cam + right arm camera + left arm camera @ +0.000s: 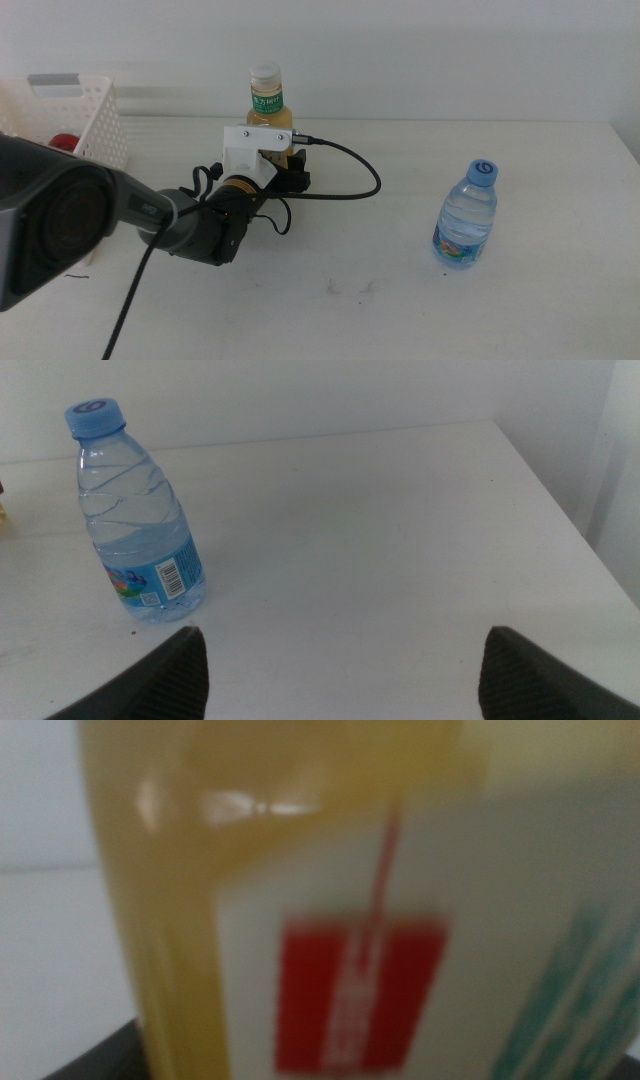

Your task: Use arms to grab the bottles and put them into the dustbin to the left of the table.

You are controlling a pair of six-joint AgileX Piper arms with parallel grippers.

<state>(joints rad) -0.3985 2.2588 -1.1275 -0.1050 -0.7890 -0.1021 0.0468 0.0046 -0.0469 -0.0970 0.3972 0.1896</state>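
Tea bottle [268, 108]: upright at the table's [400, 300] far edge, yellow, white cap. Left gripper [283, 168] is at its lower body; in my wrist view the bottle [330, 900] fills the picture, blurred, so it sits very close between or against the jaws. They are still wide apart, not yet clamped on it.

Water bottle [466, 215]: upright, blue cap, well apart to the right, untouched.

Right gripper: waiting, out of the middle view, jaws wide apart, facing the water bottle [135, 520].

Bin [75, 115]: white basket at far left, something red [63, 142] inside.

Risks, as I judge them: a low grip on a tall bottle may let it tilt or slip when lifted; a push before closing could topple it backward against the wall; the trailing cable [350, 170] could snag on the swing toward the bin.
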